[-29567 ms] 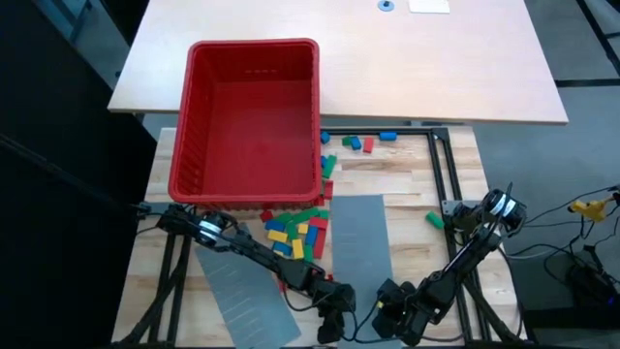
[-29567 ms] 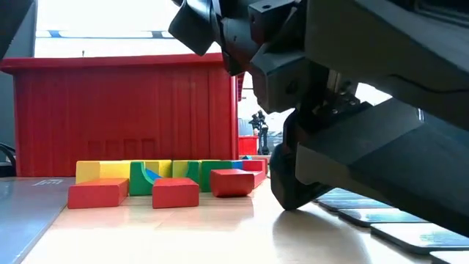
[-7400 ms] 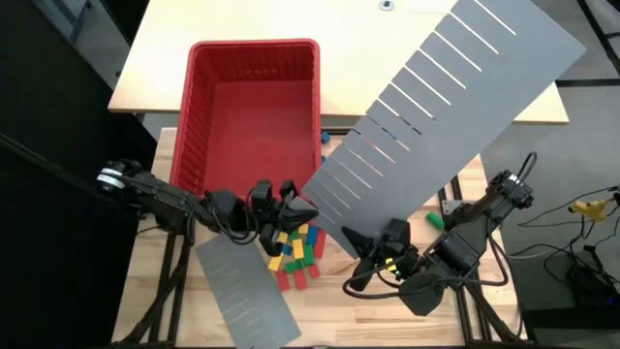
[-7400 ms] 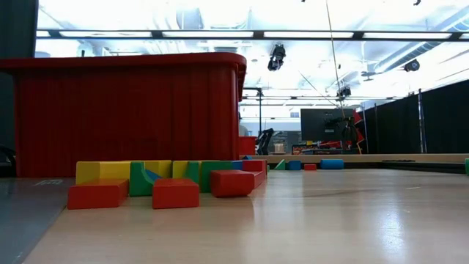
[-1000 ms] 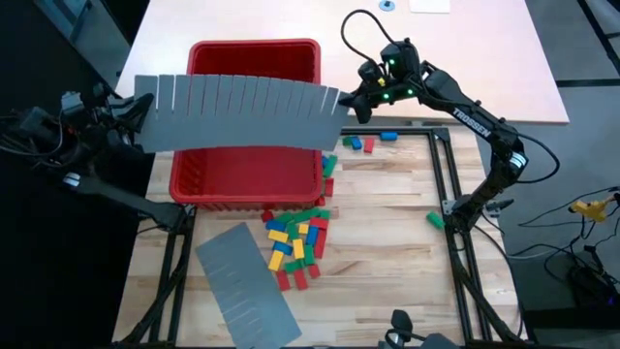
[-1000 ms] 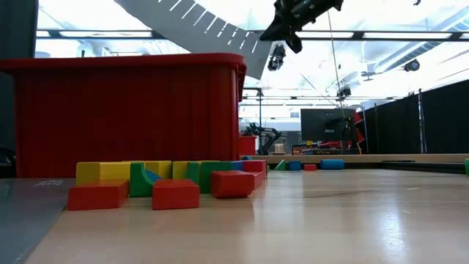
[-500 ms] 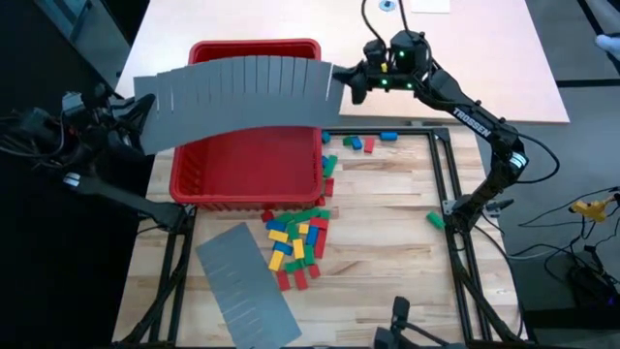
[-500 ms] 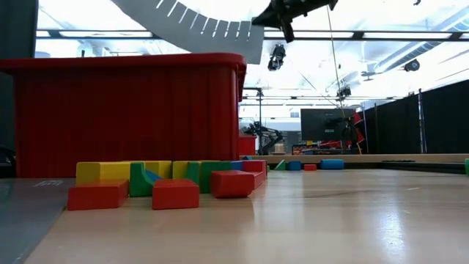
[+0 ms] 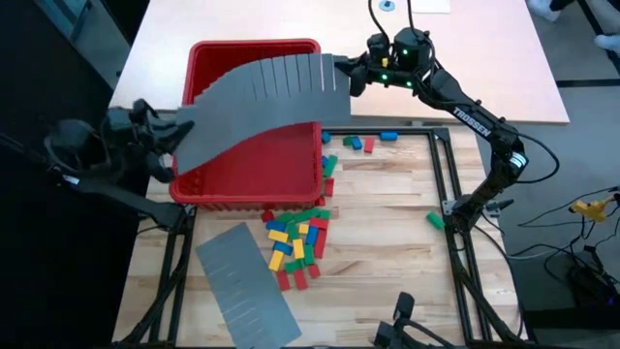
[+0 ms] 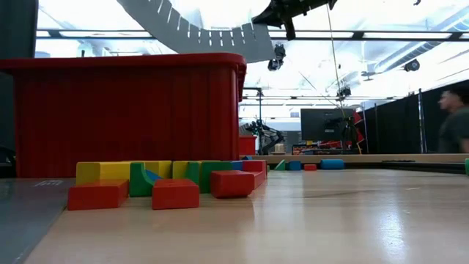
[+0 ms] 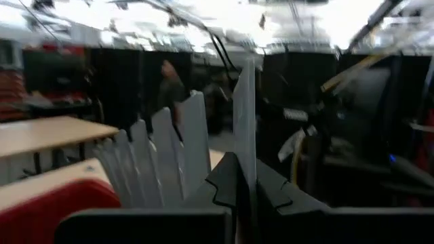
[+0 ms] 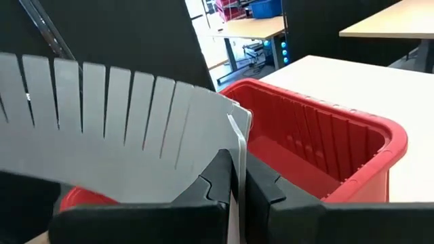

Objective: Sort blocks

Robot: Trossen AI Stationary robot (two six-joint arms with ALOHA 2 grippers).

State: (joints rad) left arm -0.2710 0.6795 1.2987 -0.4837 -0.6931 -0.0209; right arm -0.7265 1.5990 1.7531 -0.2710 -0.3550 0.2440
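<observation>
A long grey slotted panel [image 9: 257, 97] hangs bowed above the big red bin [image 9: 247, 170], held at both ends. My left gripper [image 9: 181, 132] is shut on its left end, over the bin's left wall. My right gripper [image 9: 347, 76] is shut on its right end, by the bin's far right corner. The blocks [image 9: 295, 237], red, green, blue and yellow, lie in a heap on the table in front of the bin. A few more blocks [image 9: 360, 142] lie to the bin's right. In the low view the panel [image 10: 198, 33] arches over the bin [image 10: 124, 117]. My left gripper pinches the panel's left short end [image 11: 245, 135] between its two fingers. The panel stands on edge in the hold, clear of the bin, and curves away from the fingers. My right gripper pinches the panel's right short end [image 12: 237, 146] between its two fingers, coming level from the table's right. The slotted edge points up, and the panel is lifted clear over the bin and bent into an arc.
A second grey slotted panel [image 9: 247, 286] lies flat on the table at the near left. One green block [image 9: 433, 220] lies alone at the right, near a black frame rail [image 9: 448, 179]. A person [image 10: 454, 121] shows far off in the room behind.
My left gripper has gone toward the table's right and near edges, closer to the bin. My right gripper has gone a little toward the far edge. The panel, already bowed a second ago, has bowed further over the bin.
</observation>
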